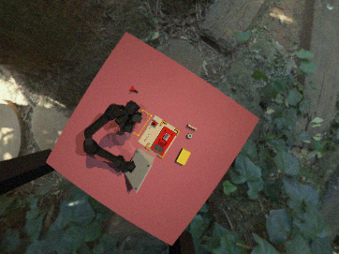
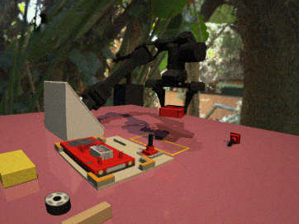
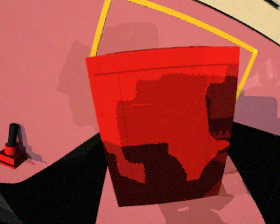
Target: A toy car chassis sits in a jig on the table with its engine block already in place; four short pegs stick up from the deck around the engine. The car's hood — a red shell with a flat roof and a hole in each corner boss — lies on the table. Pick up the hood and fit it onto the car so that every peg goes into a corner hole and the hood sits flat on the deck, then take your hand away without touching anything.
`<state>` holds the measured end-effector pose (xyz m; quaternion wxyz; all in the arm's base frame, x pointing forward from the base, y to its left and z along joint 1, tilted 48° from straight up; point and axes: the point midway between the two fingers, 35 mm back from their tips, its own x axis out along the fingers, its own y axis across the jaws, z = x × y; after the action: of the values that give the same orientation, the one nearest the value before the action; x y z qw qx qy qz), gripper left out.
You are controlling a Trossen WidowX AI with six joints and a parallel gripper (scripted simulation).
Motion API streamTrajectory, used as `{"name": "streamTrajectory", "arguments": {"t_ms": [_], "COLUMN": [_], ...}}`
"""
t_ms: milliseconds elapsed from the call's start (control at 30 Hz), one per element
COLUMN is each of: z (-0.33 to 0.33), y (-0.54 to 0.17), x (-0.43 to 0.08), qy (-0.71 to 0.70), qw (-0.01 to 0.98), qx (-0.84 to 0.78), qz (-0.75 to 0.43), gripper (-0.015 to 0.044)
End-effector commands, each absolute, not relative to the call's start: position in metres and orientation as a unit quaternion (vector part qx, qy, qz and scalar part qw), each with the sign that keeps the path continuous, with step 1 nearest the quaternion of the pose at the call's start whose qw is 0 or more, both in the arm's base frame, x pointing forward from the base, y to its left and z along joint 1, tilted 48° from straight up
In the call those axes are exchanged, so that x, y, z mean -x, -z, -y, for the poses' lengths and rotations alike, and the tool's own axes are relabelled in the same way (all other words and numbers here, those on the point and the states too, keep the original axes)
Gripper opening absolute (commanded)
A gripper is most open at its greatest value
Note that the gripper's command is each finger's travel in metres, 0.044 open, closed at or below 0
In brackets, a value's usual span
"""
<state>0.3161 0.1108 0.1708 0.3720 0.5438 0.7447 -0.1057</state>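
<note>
The gripper [image 1: 132, 125] [image 2: 174, 102] [image 3: 165, 132] jaws are closed on the red hood [image 1: 125, 115] [image 2: 172, 112] [image 3: 165, 120], suspended above the table [image 1: 206, 123] [image 2: 198, 183] [image 3: 45, 65].

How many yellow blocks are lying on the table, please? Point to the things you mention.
1: the yellow block [image 1: 183, 156] [image 2: 17, 169] lies beside the jig [image 1: 149, 139] [image 2: 158, 161], on the side of the car chassis [image 1: 158, 150] [image 2: 76, 154]. No other is hidden behind the arm.
</note>
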Motion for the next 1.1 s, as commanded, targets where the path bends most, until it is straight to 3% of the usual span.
{"name": "streamTrajectory", "arguments": {"t_ms": [0, 1067], "z": [-0.095, 0.015], "y": [-0.156, -0.042], "x": [-0.328, -0.356], "qy": [0.076, -0.173], "qw": [0.403, 0.564], "qx": [-0.527, -0.353], "qz": [-0.744, -0.726], "gripper": [0.0, 0.0]}}
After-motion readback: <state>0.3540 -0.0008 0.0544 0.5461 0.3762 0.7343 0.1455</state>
